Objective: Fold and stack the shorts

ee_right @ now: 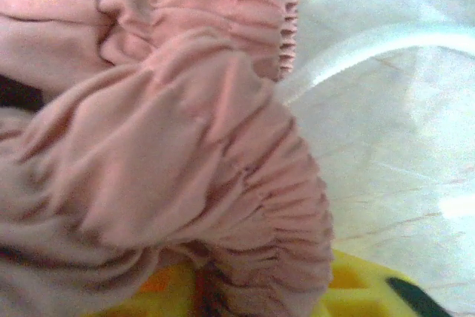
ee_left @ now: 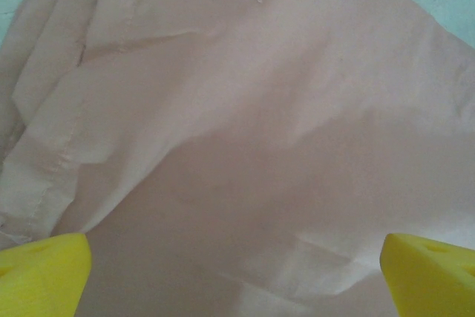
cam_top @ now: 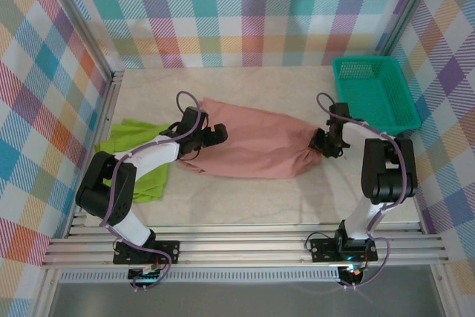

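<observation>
**K:** Yellow plastic fingertips (ee_left: 44,272) of the left gripper (cam_top: 214,136) are spread wide with nothing between them, hovering over the dusty salmon pink cloth shorts (cam_top: 249,142). Fabric under it is fairly flat, few creases.

**M:** Where's that pair relative to the teal plastic mesh basket (cam_top: 371,61)?

**K:** Just left of the basket and a bit nearer the arm bases. It lies crosswise on the pale table (cam_top: 260,87), not touching the basket. Lime green cloth shorts (cam_top: 137,157) lie folded well left of the basket, past the pink pair, partly under the left arm.

**M:** Right gripper (cam_top: 327,144)?

**K:** At the pink pair's basket-side end, pinching the gathered elastic waistband (ee_right: 245,176). Cloth bunches to a point there.

**M:** Step?

**K:** My read: fold on the pink pair just getting set up. Nothing stacked, green pair already folded.

**M:** Next?

**K:** Probably the left drops and pinches the end away from the basket. Then both ends carry over together so the edges line up. Risks: grabbing one layer only, or the waistband slipping out.
</observation>
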